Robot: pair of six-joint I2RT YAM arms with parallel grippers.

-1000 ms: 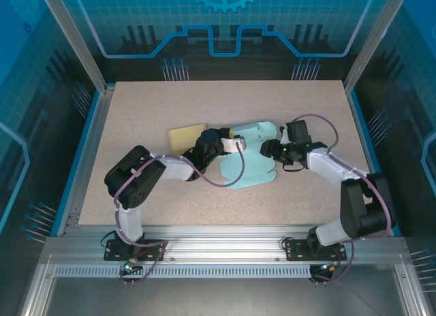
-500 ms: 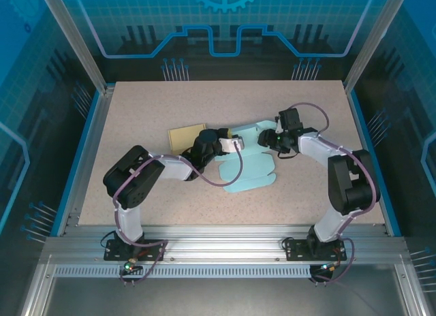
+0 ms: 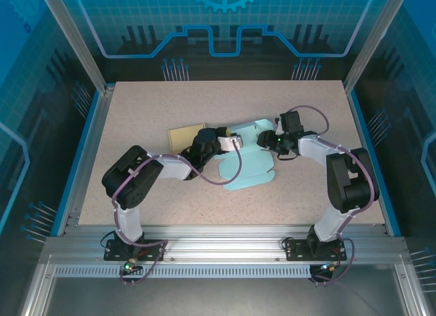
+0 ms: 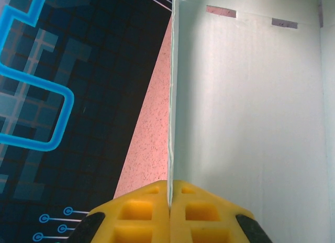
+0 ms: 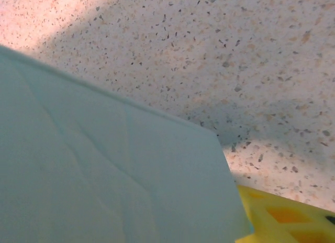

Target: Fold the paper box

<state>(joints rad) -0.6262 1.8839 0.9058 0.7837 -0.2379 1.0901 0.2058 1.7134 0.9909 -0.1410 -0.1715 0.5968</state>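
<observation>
The paper box [image 3: 248,165] is a light blue flat cut-out lying mid-table, with one panel lifted at its left side. My left gripper [image 3: 230,140] is shut on that panel's edge. In the left wrist view the yellow fingertips [image 4: 170,201] pinch the thin blue sheet [image 4: 251,122], which stands edge-on above the table. My right gripper [image 3: 267,137] sits at the box's far right flap. In the right wrist view the blue flap [image 5: 104,180] covers most of the jaws, and one yellow finger [image 5: 285,217] pokes out beneath it. The jaws are not closed on the flap.
A tan card [image 3: 184,136] lies flat just left of the left gripper. The speckled table [image 3: 150,105] is bordered by blue rails and aluminium posts. Cables loop over both forearms.
My right arm has moved its gripper a little farther back, onto the box's far flap. The left gripper has kept its grip and barely moved.
</observation>
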